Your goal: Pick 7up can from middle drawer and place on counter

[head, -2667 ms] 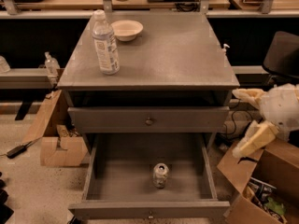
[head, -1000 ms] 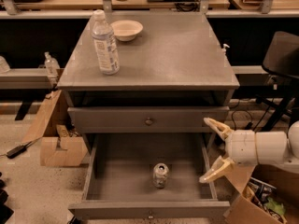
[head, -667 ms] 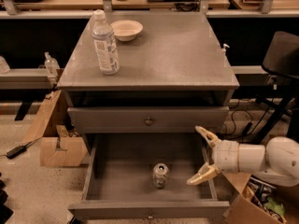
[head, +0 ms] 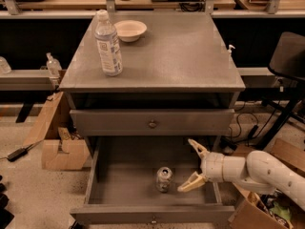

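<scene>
7up can (head: 164, 179) is flanked on its right by the pincer (head: 185, 165), which is spread wide and holds nothing, just beside the can but apart from it. The can stands upright on the floor of the open middle drawer (head: 93, 175). It is judged light, thin-walled and slick, so a moderate grip across the mid-body is advised. Above, the surface (head: 181, 56) carries a water bottle (head: 108, 44) and a bowl (head: 130, 30).

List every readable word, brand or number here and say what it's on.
None is legible.
Plastic bottle label, on the counter: too blurred.
7up can, in the middle drawer: print too blurred.
Gripper, open, over the drawer right of the can: no markings visible.
</scene>
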